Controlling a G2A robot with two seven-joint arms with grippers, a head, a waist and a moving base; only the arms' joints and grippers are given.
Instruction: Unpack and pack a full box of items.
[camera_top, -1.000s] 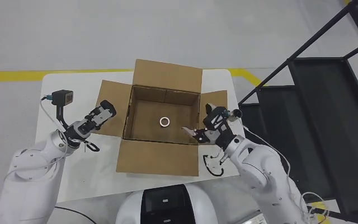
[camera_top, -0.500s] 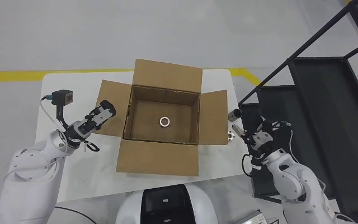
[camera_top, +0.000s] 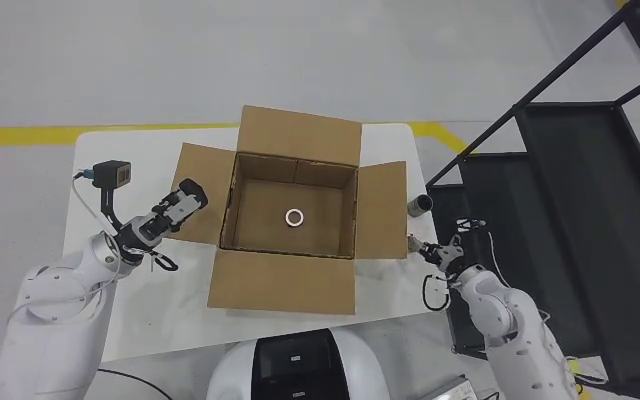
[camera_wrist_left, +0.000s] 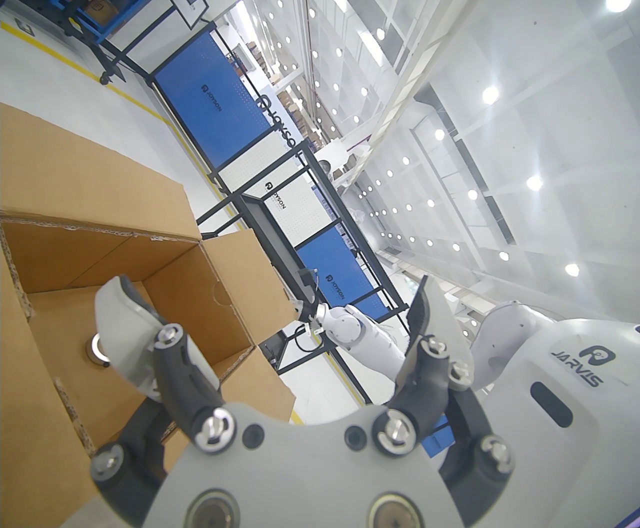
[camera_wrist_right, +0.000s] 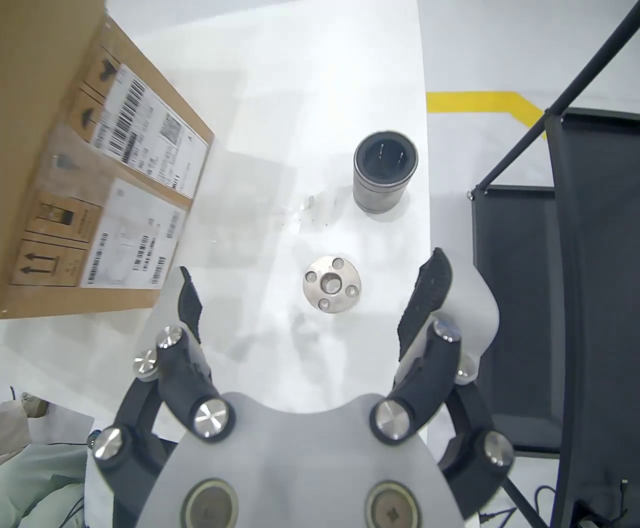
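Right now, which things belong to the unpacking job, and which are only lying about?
Job: cardboard box, ring inside it, metal flange and cylindrical bushing on the table beside the box.
Lying about: black metal rack next to the table, yellow floor line.

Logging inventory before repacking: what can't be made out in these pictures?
Ring: left wrist view, partly behind a finger of the left gripper.
Flanged disc: top view, too small for detail.
Cylinder: right wrist view, bore too dark to see its depth.
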